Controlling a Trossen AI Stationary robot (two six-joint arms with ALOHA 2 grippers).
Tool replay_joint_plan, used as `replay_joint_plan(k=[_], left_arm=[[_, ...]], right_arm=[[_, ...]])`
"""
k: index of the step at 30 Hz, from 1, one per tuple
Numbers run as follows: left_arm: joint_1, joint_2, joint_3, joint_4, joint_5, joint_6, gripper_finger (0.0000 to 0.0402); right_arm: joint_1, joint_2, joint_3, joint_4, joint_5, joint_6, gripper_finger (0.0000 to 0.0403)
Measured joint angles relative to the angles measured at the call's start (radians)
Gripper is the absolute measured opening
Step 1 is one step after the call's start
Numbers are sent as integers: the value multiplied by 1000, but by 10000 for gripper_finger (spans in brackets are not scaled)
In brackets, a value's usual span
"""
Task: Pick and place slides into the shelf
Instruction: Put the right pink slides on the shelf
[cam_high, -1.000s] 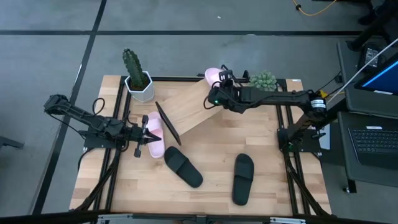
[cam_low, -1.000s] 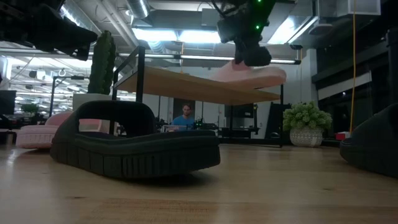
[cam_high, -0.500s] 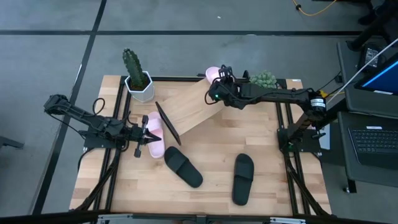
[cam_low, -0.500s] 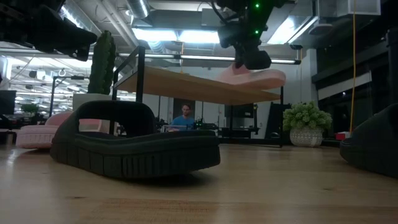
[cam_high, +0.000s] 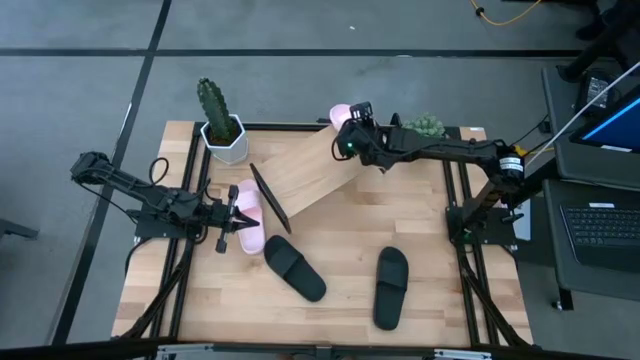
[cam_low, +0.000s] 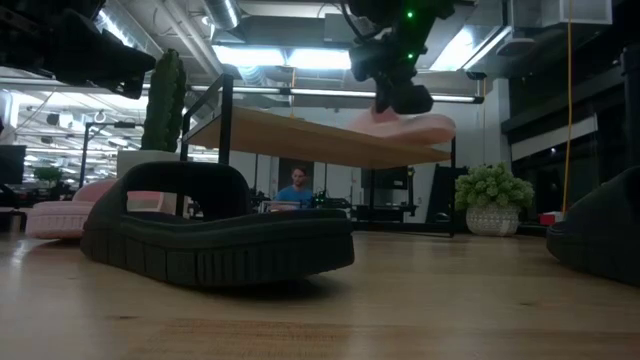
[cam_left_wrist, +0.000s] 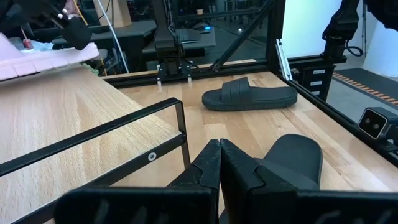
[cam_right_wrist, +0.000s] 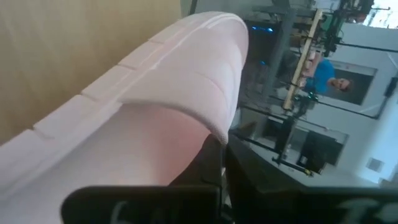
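The high view is evenly lit from above, with short soft shadows on the table (cam_high: 340, 230). The low view is dim and backlit by bright ceiling lights (cam_low: 280, 58), so the near black slide (cam_low: 215, 235) is a dark silhouette. In the right wrist view the pink slide (cam_right_wrist: 155, 112) is close and blurred

You are looking at a wooden table (cam_high: 340, 300) on a grey floor (cam_high: 300, 30) crossed by dark lines. A cactus in a white pot (cam_high: 221, 128) and a small green plant (cam_high: 424, 127) stand at its far edge. To your right a laptop (cam_high: 600, 225) sits on a desk. Behind, ceiling lights (cam_low: 270, 57) glow and a person in blue (cam_low: 294, 190) sits.
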Motion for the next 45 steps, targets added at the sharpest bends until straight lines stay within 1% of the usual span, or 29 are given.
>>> replay_joint_plan(k=[7, 13, 32, 45], left_arm=[[0, 0, 0, 0, 0, 0, 0], [0, 0, 0, 0, 0, 0, 0], [0, 0, 0, 0, 0, 0, 0], [0, 0, 0, 0, 0, -1, 0]], right_arm=[[-27, 0, 0, 3, -19, -3, 8], [-44, 0, 0, 22, -66, -65, 8], [-59, 2, 0, 22, -68, -102, 8], [-67, 51, 0, 34, -60, -102, 8]])
